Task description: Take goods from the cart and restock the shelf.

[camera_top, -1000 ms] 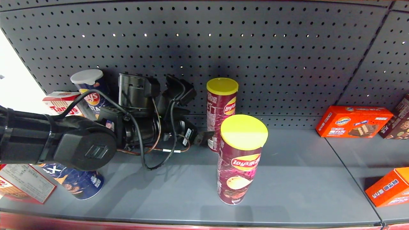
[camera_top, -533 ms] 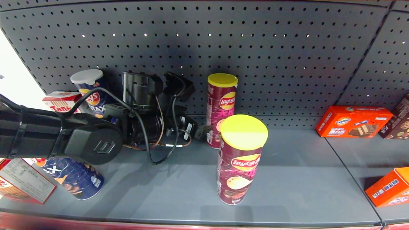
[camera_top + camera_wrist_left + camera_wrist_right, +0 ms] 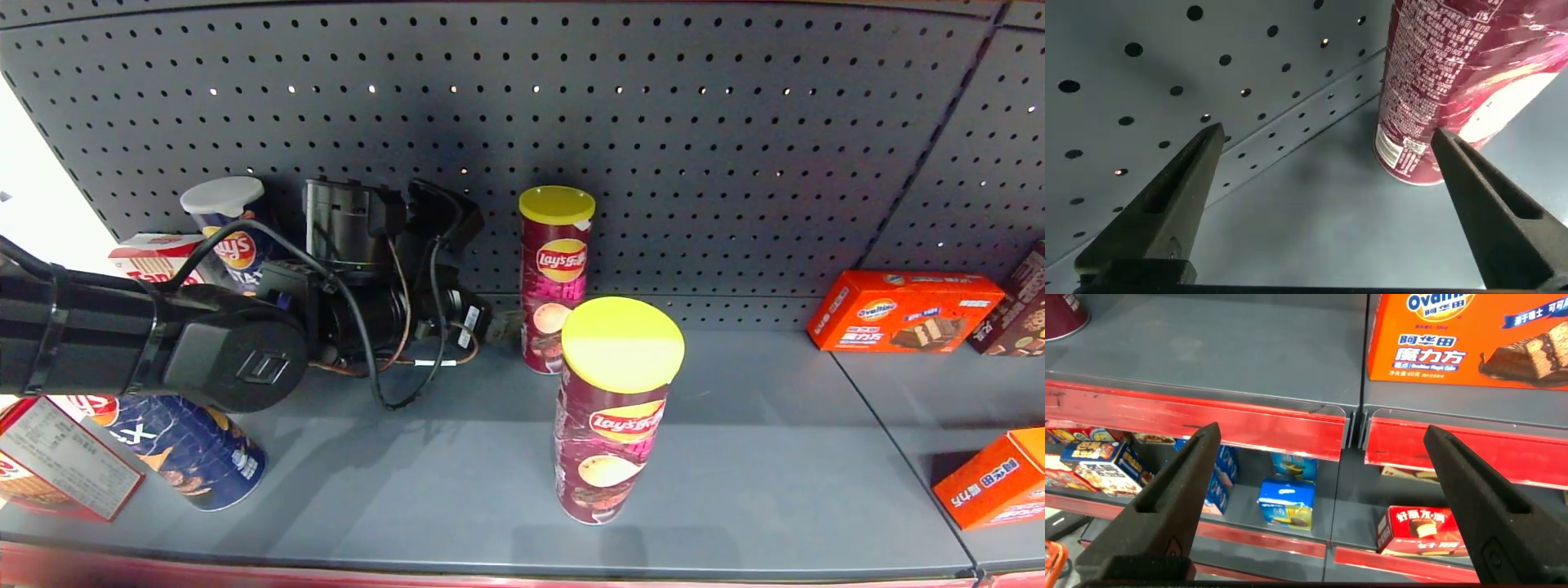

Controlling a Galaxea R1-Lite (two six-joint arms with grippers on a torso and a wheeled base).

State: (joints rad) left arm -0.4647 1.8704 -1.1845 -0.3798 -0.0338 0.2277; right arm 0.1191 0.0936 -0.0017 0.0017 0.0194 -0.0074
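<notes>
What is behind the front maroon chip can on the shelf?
A second maroon chip can stands upright near the pegboard; the front can's lid covers part of its base.

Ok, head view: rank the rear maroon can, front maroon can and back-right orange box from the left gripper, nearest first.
1. Rear maroon can, just right of the left gripper, at the back.
2. Front maroon can, farther right and toward the front.
3. Orange box, far right.
</notes>
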